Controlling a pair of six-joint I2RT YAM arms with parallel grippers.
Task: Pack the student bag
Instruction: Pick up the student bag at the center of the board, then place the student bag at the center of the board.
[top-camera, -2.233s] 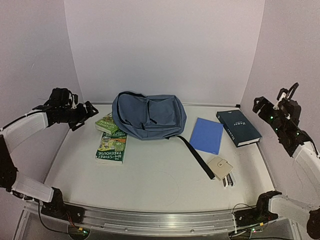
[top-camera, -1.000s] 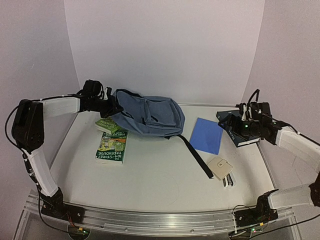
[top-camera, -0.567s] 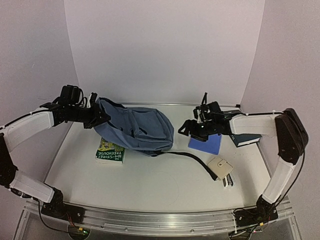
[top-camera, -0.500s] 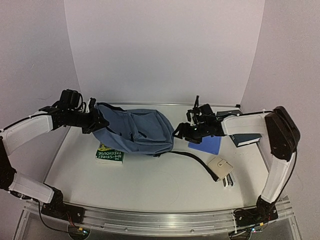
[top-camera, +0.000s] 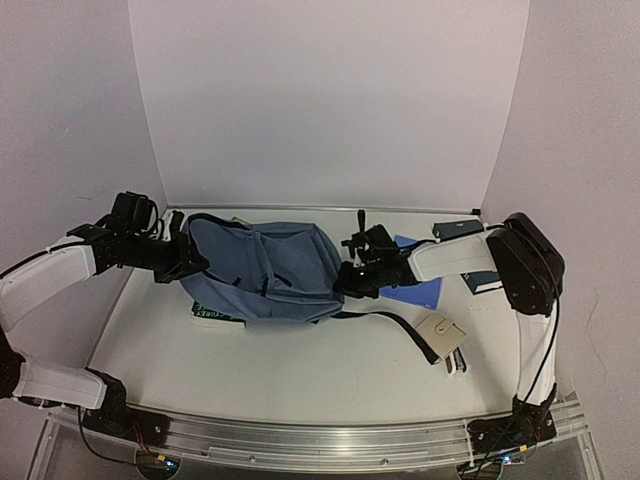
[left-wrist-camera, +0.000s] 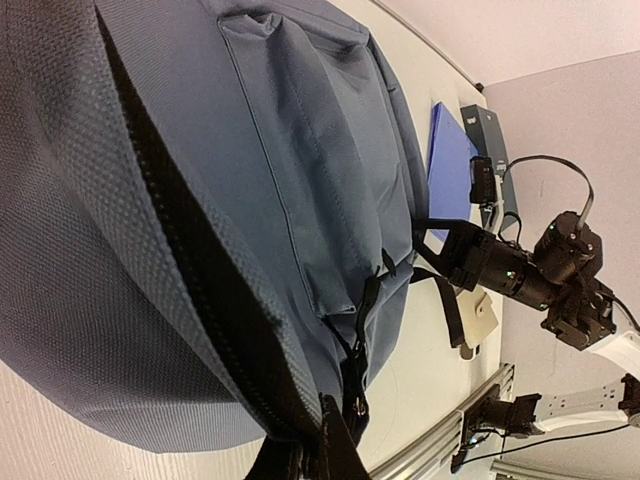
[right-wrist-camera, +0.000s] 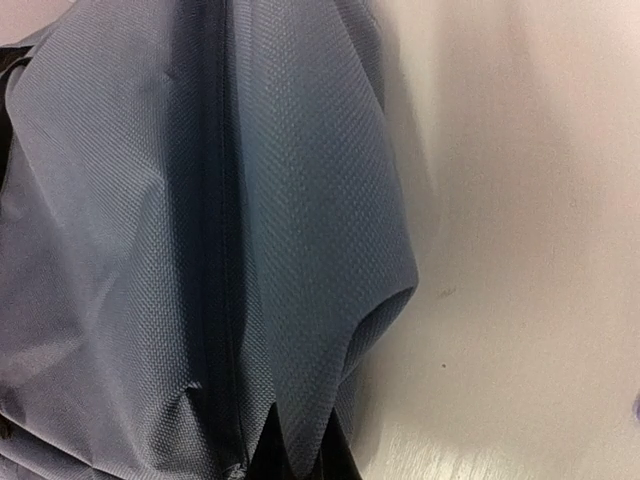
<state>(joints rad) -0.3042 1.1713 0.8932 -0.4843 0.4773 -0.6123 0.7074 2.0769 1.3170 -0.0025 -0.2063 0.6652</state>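
Both arms gripping the bag by its ends, mid-table; nothing packed yet by the look of it.

Soft slate-blue fabric student bag (top-camera: 265, 280) is lying across the middle of the white table (top-camera: 300, 380). Its left end is overlapping a green paperback book (top-camera: 212, 314), and its long black strap (top-camera: 395, 325) is trailing right. Left gripper (top-camera: 188, 260) is pinching the zipper edge at the bag's left end, with fabric running straight into its closed-down jaws in the wrist view. Right gripper (top-camera: 352, 277) is clamping a fold at the opposite end, cloth bunching into its jaws. Likely tensioning the bag between two anchors so the zipper, which looks shut, can be run open. Flat bright-blue notebook (top-camera: 425, 292) and beige wallet (top-camera: 440, 333) are sitting just right of the bag.
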